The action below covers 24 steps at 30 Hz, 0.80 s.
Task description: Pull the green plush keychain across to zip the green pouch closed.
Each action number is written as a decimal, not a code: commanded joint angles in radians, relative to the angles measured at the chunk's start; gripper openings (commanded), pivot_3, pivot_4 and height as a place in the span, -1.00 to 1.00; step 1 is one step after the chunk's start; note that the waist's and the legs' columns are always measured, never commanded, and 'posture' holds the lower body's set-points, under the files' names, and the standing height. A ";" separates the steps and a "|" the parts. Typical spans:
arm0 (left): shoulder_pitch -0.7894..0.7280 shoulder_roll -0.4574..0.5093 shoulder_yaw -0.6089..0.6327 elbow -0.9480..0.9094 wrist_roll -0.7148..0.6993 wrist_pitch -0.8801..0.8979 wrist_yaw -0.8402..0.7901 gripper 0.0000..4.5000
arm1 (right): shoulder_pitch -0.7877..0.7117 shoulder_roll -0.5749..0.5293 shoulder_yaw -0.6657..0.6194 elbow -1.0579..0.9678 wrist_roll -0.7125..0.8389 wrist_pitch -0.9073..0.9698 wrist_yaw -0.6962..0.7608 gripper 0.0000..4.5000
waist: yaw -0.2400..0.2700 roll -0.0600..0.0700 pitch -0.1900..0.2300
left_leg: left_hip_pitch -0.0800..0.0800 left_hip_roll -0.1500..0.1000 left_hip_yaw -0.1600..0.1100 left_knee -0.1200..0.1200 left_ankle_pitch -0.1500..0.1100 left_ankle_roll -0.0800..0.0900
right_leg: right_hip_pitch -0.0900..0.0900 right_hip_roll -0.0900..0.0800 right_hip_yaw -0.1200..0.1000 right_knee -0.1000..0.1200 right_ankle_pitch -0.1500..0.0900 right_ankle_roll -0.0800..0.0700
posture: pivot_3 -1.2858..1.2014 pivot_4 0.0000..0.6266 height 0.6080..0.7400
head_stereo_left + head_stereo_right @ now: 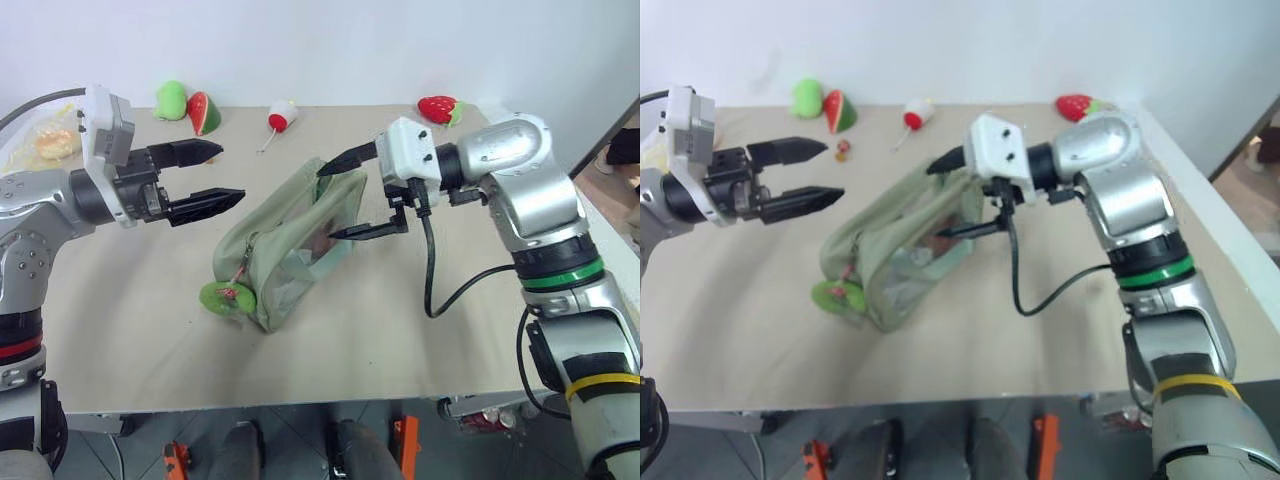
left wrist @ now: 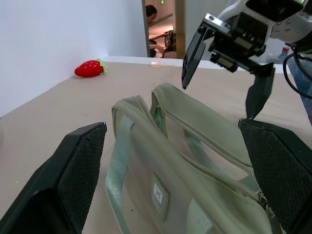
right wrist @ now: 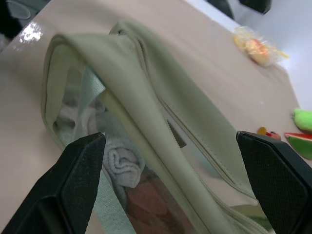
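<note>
the pouch (image 1: pixel 290 245) lies mid-bench, soft sage fabric with a clear panel; the fuzzy lime keychain (image 1: pixel 225 296) hangs at its near end. left gripper (image 1: pixel 205 177) and right gripper (image 1: pixel 350 195) hover with fingers spread, holding nothing. risk: unsupported, the limp pouch could slide or bunch under a pull, jamming the zip.
</note>
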 commanded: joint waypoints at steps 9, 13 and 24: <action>0.033 -0.012 0.049 -0.033 -0.021 -0.008 0.037 1.00 | -0.082 0.117 0.035 0.243 -0.102 -0.199 0.074 0.47 | 0.000 0.000 0.000 | 0.000 0.001 0.000 0.002 0.000 0.000 | 0.000 0.001 0.000 0.001 0.001 -0.001 | 0.03 -0.52 1.00; 0.058 -0.025 0.054 -0.055 -0.030 -0.006 0.059 1.00 | -0.065 0.119 0.032 0.251 -0.102 -0.210 0.094 -0.14 | 0.000 0.000 0.000 | 0.000 0.001 0.000 0.002 0.000 0.000 | 0.000 0.001 0.000 0.002 0.001 -0.001 | 0.03 -0.52 1.00; 0.039 -0.057 0.047 -0.102 -0.142 0.047 0.060 1.00 | -0.019 0.063 0.037 0.243 -0.109 -0.198 0.164 -0.99 | 0.003 0.000 0.000 | 0.001 0.001 0.000 0.006 0.000 -0.001 | 0.001 0.001 0.000 0.006 0.001 -0.001 | 0.03 -0.52 1.00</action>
